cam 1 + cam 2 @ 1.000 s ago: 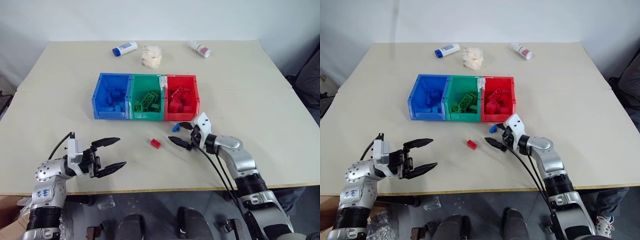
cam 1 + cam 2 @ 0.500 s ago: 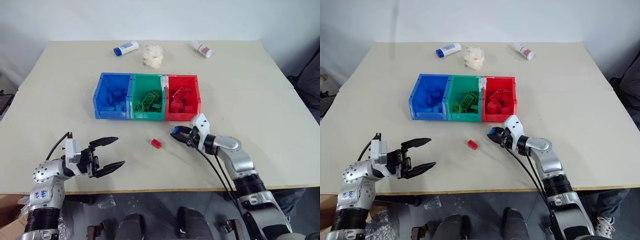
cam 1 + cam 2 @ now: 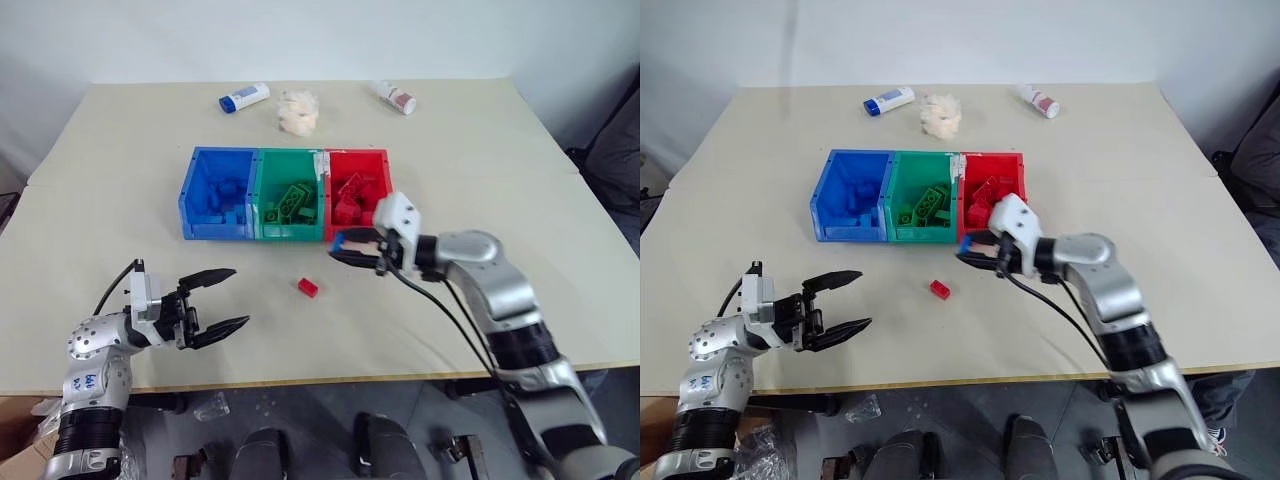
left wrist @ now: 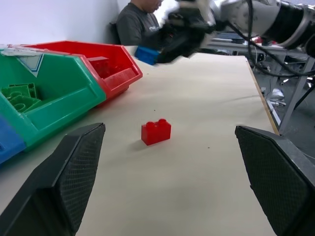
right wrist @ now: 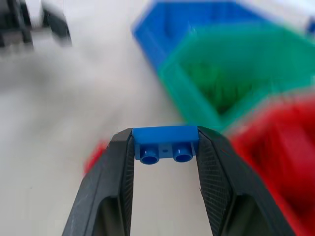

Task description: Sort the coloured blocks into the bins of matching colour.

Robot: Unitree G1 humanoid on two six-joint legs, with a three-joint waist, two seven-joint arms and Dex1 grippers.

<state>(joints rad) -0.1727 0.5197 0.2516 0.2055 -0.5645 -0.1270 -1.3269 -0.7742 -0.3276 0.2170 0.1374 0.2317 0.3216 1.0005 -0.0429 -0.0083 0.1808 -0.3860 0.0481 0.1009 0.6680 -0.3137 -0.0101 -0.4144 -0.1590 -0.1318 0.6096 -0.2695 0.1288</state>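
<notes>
The left hand [image 3: 212, 300] is hanging wide open over the near edge of the beige worktop [image 3: 560, 230]. A red block [image 3: 307, 287] is lying loose beyond it. Having closed on a blue block [image 5: 165, 144] and lifted it off the worktop, the right hand [image 3: 352, 247] is carrying it before the bins [image 3: 288, 232], so the blue bin [image 3: 205, 226] is likely next. Farther back are lying two bottles [image 3: 243, 97] and a white wad [image 3: 298, 110].

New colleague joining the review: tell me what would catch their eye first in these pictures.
The three joined bins, blue, green and red, stand mid-table with bricks inside. Just in front of the red bin, the right hand holds a blue brick pinched between its fingers above the table. A lone red brick lies on the table nearer the robot, with the left hand open nearby.
</notes>
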